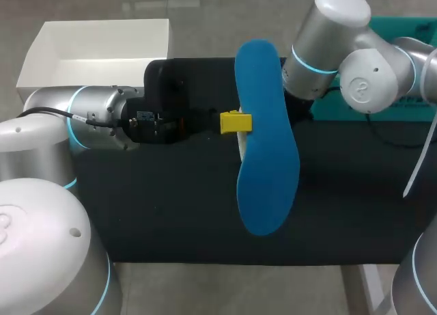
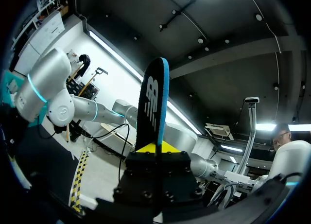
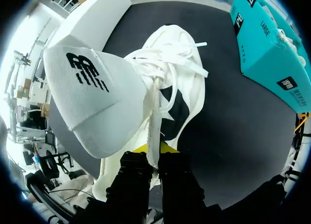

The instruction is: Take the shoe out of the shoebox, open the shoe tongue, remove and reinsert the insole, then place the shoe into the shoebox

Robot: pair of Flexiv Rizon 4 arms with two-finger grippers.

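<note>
Black mat (image 1: 171, 219) covers the table across the middle of the head view, 9 to 3 o'clock. Pale grey strip (image 1: 225, 288) borders it at 6 o'clock; table top or floor, cannot tell. Grey floor (image 1: 225, 14) with faint seams at 12 o'clock. Light even and soft. In the right wrist view the mat is dull and dark.

Head camera looks down on the surface (image 1: 171, 219) from above. Left wrist camera faces upward along the left hand (image 2: 156, 147), close on the insole (image 2: 153, 102), shared with the head view. Right wrist camera faces down, close over the shoe (image 3: 187, 83).
</note>
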